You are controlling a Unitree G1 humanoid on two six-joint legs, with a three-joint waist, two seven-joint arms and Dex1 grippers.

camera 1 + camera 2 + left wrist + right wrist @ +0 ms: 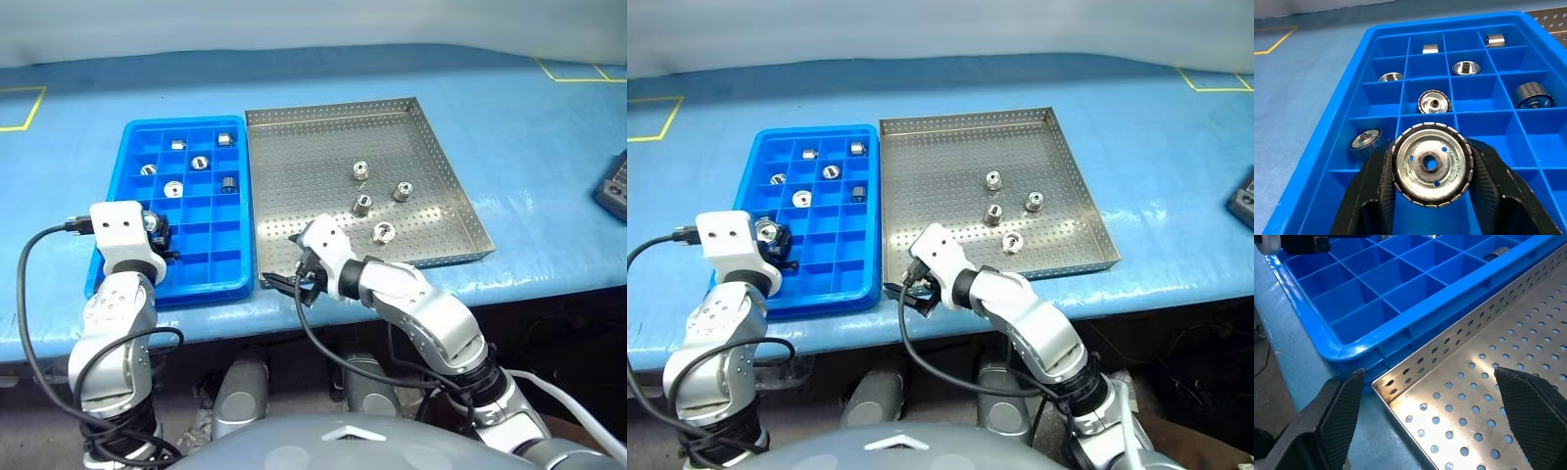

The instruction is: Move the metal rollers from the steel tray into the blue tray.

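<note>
- The left end effector (1431, 196) grips one roller (1432, 164) above the blue tray (118, 257), near-left cells.
- Next: release into an empty cell.
- Right end effector (1430, 418) gapes empty; four rollers (383, 231) wait right, in the steel tray (294, 157).

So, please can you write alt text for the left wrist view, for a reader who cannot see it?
The left gripper holds a metal roller between its two black fingers, above the blue tray. Seven more rollers lie in separate compartments of the tray, and a corner of the steel tray shows beyond it.
</note>
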